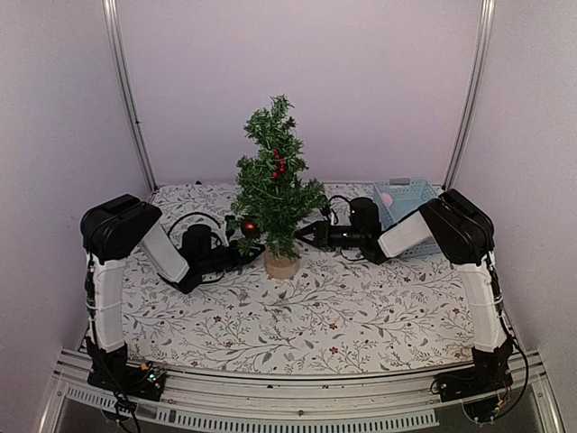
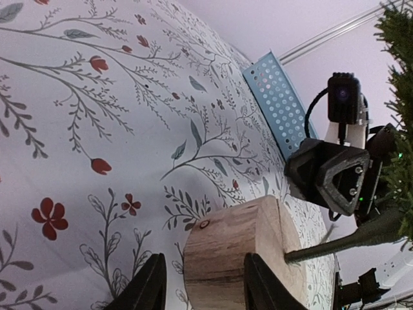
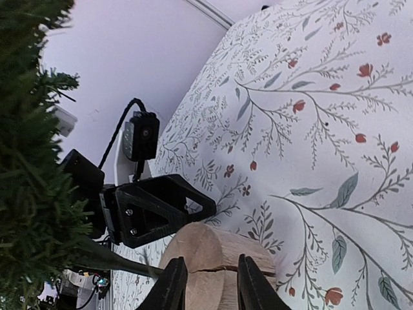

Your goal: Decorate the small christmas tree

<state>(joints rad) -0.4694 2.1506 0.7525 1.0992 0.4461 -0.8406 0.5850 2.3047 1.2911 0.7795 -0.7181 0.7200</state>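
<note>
- Item 1, nearest my view: metal rail [image 1: 288, 397], in front of the stump [image 1: 281, 263], carrying both arm bases. A floral tablecloth [image 1: 343, 307] runs from it back past the stump.
- Item 2: left gripper [image 2: 205, 259], just left of the stump and low to the cloth. Its fingers are spread and hold nothing. In its wrist view the stump sits beyond the gap, not clamped.
- Item 3: red bauble [image 1: 250, 228], above and left of the stump among the lowest branches. I cannot tell how it is attached.
- Item 4: the small christmas tree [image 1: 273, 189], upright mid-table on the stump, with red berries [image 1: 279, 163] high above it.
  - Handling, my judgement: light and top-heavy, so easily tipped by a push on the branches.
  - The bristles look soft and springy and would give no firm purchase.
  - The stump is hard, dry and rigid, and I take it as the sound place to hold.
  - The thin trunk [image 2: 342, 244] just above the stump is my second choice.
  - I would steady the base with one gripper while the other works the foliage.
- Item 5: right gripper [image 3: 210, 260], just right of the stump at the level of the lowest branches. Its fingers are parted and empty.
- Item 6: blue basket [image 1: 413, 191], well right of the stump and behind it. It holds a pink object [image 1: 386, 198] too small to identify.
</note>
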